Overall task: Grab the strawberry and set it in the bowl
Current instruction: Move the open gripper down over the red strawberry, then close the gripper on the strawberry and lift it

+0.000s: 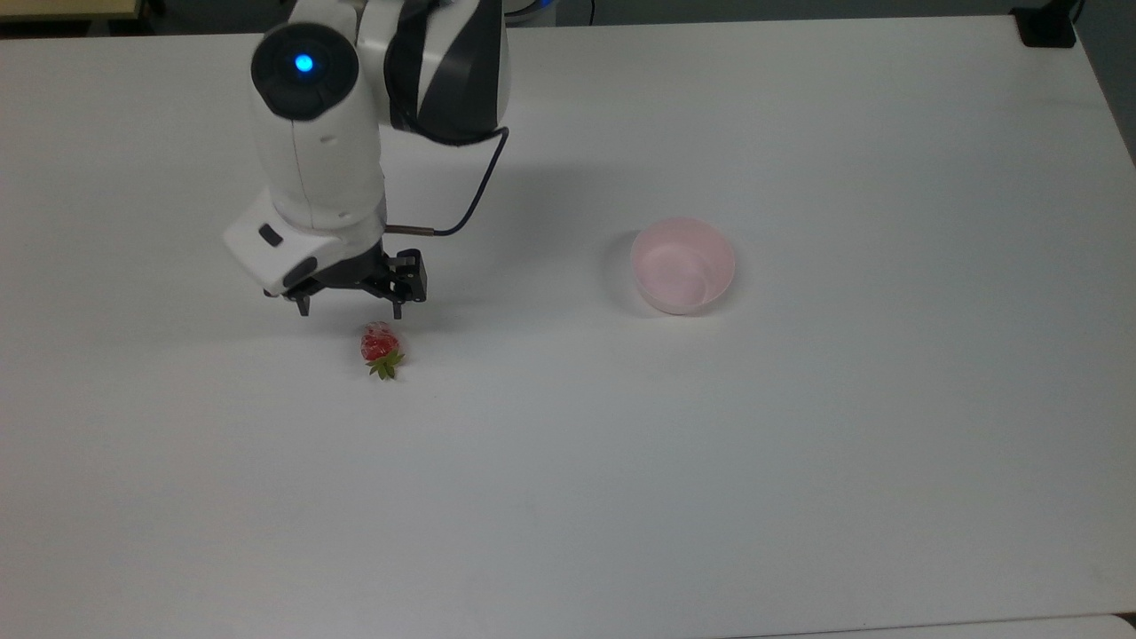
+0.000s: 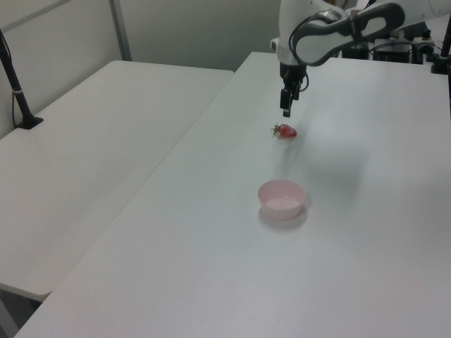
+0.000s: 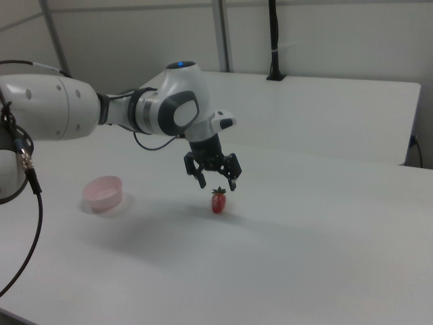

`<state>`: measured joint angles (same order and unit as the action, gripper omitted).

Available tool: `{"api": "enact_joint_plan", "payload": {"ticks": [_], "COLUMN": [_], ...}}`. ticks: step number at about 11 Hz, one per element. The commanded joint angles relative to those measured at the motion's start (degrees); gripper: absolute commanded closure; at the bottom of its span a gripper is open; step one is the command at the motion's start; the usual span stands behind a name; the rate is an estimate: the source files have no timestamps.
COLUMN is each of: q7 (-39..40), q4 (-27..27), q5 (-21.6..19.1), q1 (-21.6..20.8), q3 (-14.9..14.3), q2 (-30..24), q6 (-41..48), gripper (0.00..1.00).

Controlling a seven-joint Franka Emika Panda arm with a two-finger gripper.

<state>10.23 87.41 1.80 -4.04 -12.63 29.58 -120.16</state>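
We see a glossy red strawberry [image 1: 380, 343], a smooth pink plastic-looking bowl [image 1: 682, 265], and a matt white surface [image 1: 799, 461].

The arm [image 1: 417, 62] is cut off by the top view's upper edge.

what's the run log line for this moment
phase: approach | pincer: open, above strawberry, not touching | strawberry: on table | bowl: empty
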Motion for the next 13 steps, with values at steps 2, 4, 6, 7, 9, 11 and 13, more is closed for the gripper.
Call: {"api": "enact_joint_plan", "payload": {"ticks": [2, 4, 6, 7, 9, 11, 13], "q7": [6.11, 6.11, 6.03, 6.11, 6.20, 6.12, 6.03], "q4": [0.22, 0.30, 0.30, 0.30, 0.22, 0.22, 0.04], "q5": [0.04, 0.13, 0.13, 0.13, 0.04, -0.04, -0.92], "q1": [-0.71, -1.23, -1.58, -2.02, -2.20, -2.29, -2.38], "q3": [-0.21, -0.12, 0.06, 0.14, 0.15, 0.15, 0.15], "q2": [3.98, 5.48, 6.89, 6.89, 6.89, 6.19, 4.70], "q6": [-4.63, -6.92, -8.68, -8.69, -8.69, -8.60, -8.08], "gripper": [0.07, 0.18, 0.28, 0.38, 0.54, 0.60, 0.60]}}
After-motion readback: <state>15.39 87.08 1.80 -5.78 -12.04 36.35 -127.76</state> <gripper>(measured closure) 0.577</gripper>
